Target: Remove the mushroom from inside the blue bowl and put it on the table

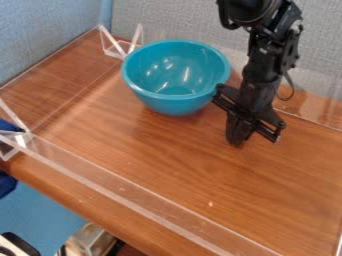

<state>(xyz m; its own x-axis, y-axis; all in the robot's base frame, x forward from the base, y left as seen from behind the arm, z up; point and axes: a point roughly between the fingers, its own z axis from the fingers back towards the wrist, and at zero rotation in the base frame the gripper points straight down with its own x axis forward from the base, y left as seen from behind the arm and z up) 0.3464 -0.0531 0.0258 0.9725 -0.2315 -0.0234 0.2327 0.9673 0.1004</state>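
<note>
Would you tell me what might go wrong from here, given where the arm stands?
The claw is down near the table right beside the blue bowl, so a sideways move toward it might bump or shove the bowl. No mushroom can be made out from this view, and the bowl's near wall may hide some of its floor, so a reach inside could miss.
</note>
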